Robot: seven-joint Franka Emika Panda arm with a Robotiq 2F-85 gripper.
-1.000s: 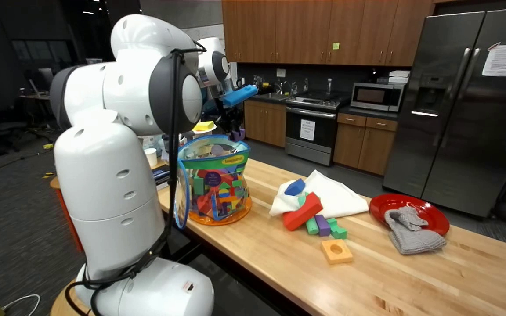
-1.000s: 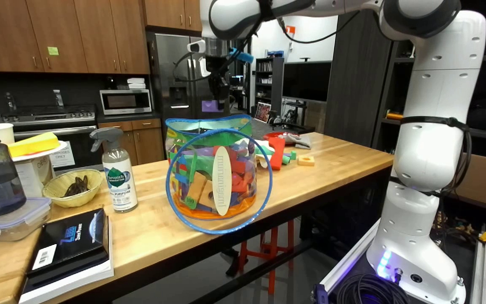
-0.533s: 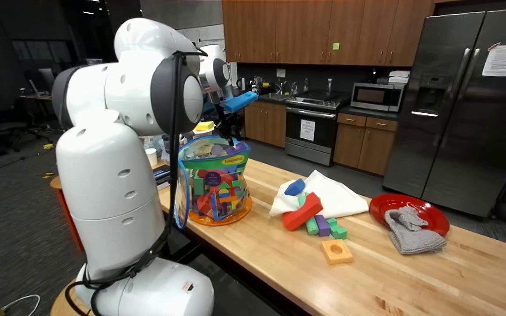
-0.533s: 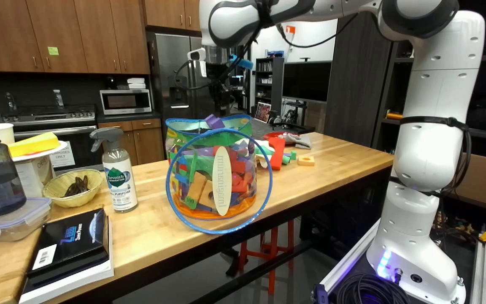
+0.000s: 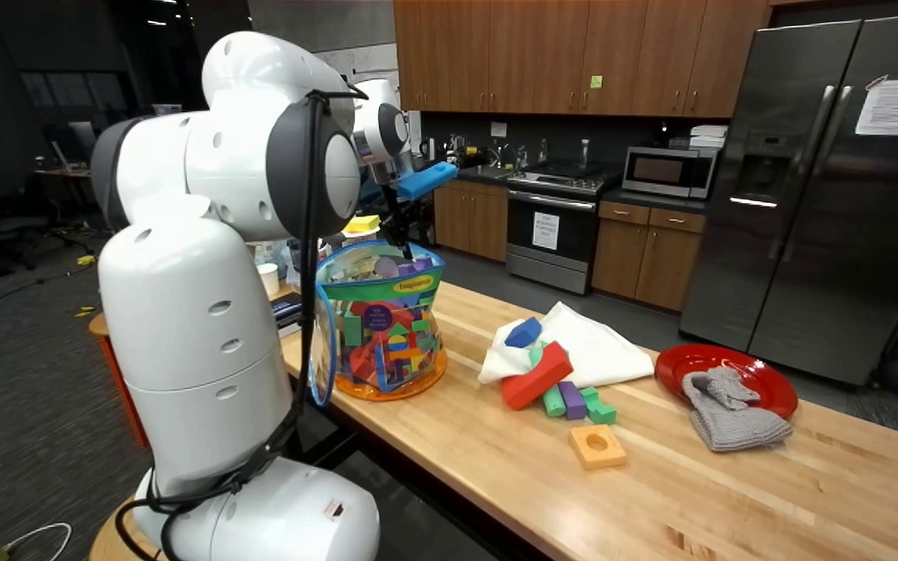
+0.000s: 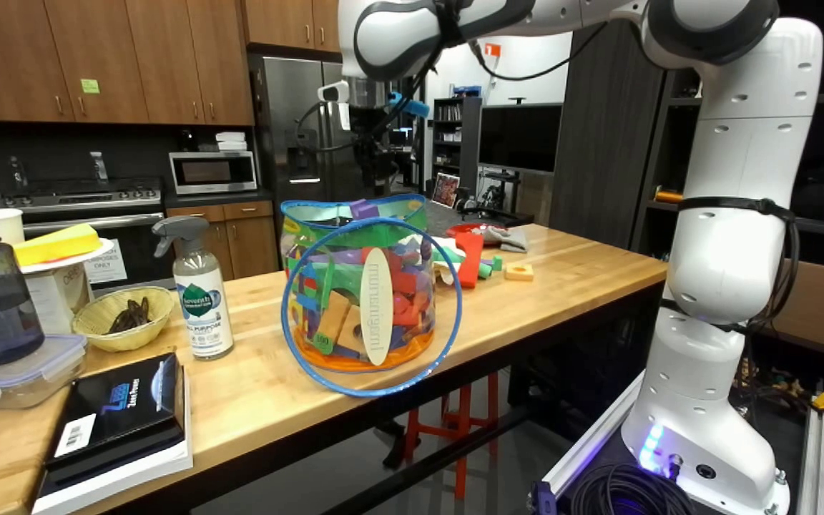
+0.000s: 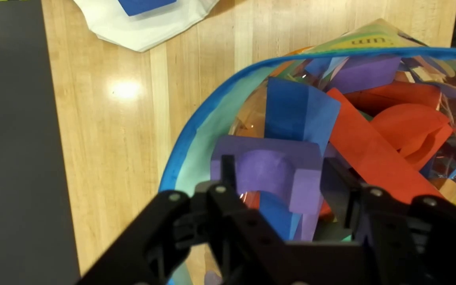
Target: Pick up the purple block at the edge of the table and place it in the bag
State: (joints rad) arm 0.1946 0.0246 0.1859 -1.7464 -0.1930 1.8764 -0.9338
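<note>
The purple block (image 7: 267,147), arch-shaped, lies on other toy pieces inside the top of the see-through bag (image 5: 351,294) in the wrist view. It also shows at the bag's mouth in an exterior view (image 6: 364,209). My gripper (image 7: 278,174) is open, with its fingers apart above the block. In an exterior view the gripper (image 6: 378,184) hangs just above the bag's blue rim. The bag stands on the light-wood table (image 5: 488,460). Its lower wall shows colourful pieces (image 6: 401,304).
On the table lie a white cloth (image 5: 589,343), a red block (image 5: 536,375), a second purple block (image 5: 571,400), green pieces (image 5: 599,407) and an orange block with a hole (image 5: 598,446). A spray bottle (image 6: 202,300) stands beside the bag. A red plate (image 5: 730,366) holds grey cloth.
My gripper lowered a little over the bag and opened. The purple block, held above the bag one second ago, dropped away from the fingers and now sits lower, at the bag's mouth.
</note>
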